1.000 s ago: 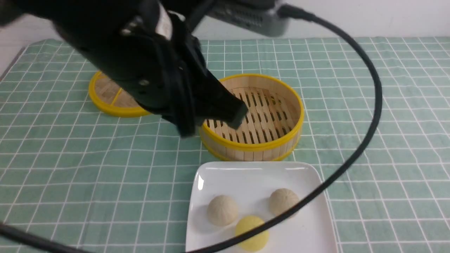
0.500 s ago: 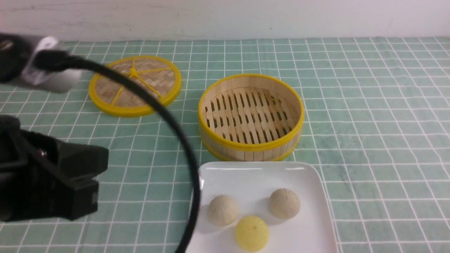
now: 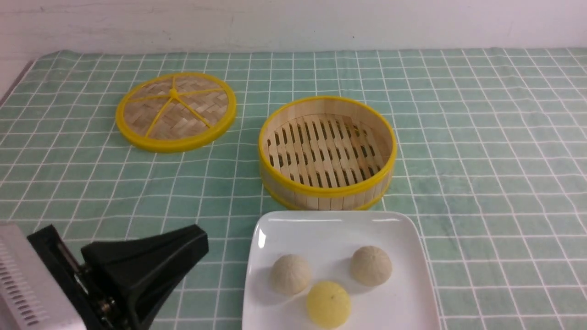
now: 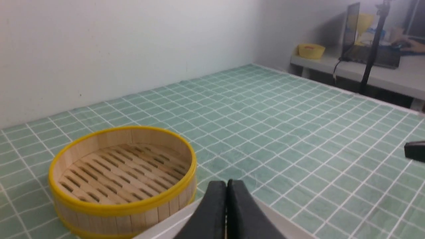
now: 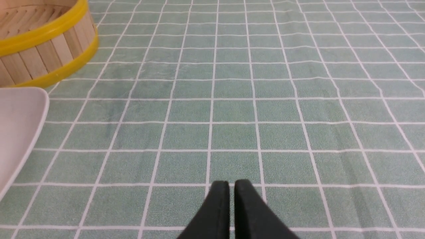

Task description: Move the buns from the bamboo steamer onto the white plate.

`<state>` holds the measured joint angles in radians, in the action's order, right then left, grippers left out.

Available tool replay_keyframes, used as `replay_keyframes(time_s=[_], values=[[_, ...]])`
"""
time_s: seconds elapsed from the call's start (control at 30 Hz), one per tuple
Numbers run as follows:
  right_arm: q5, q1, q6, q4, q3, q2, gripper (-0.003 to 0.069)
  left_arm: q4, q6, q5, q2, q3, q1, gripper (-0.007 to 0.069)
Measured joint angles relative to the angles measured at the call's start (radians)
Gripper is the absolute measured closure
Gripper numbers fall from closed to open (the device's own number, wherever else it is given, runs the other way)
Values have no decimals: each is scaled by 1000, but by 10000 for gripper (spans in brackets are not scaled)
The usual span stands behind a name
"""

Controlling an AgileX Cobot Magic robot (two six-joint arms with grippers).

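Three buns lie on the white plate (image 3: 321, 229) at the front: two beige pleated buns (image 3: 290, 274) (image 3: 371, 265) and a pale yellow bun (image 3: 329, 304). Just behind the plate stands the bamboo steamer (image 3: 328, 195) with nothing in it; it also shows in the left wrist view as the steamer (image 4: 123, 205) and in the right wrist view as the steamer (image 5: 43, 49). My left gripper (image 3: 202, 240) is shut and holds nothing, raised at the front left beside the plate. In its own view the left gripper (image 4: 226, 183) points over the plate edge (image 4: 166, 227). The right gripper (image 5: 231, 184) is shut over bare cloth, right of the plate corner (image 5: 20, 126).
The flat woven steamer lid (image 3: 175, 111) with a yellow rim lies at the back left. A green checked cloth (image 3: 481, 160) covers the table. A white wall runs along the far edge. A side desk with clutter (image 4: 365, 63) shows beyond the table's right edge.
The left arm swung away from over the steamer, left and down toward the front left corner. Its cable has left the view. Buns, plate and steamer stayed put.
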<state>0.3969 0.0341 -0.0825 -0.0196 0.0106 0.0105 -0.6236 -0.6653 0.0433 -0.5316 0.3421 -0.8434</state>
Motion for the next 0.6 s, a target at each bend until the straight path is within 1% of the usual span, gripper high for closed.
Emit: replay_keyframes(time_s=[0.1,0.2,0.37,0.47,0.53,0.6], values=[[0,0,0,1,0,0,610,-1,-2,-37,0,-8,0,596],[-1,0,0,0,0,0,610,0,-3,-43,0,-8,0,594],[-1,0,0,0,0,0,603,12,-59,-43,0,-8,0,590],[-1,0,0,1,0,0,601,41,-64,-67,1,-8,0,587],[-1,0,0,1,0,0,599,116,-9,-121,10,-8,0,585],[-1,0,0,1,0,0,599,188,89,-163,22,-8,9,583]])
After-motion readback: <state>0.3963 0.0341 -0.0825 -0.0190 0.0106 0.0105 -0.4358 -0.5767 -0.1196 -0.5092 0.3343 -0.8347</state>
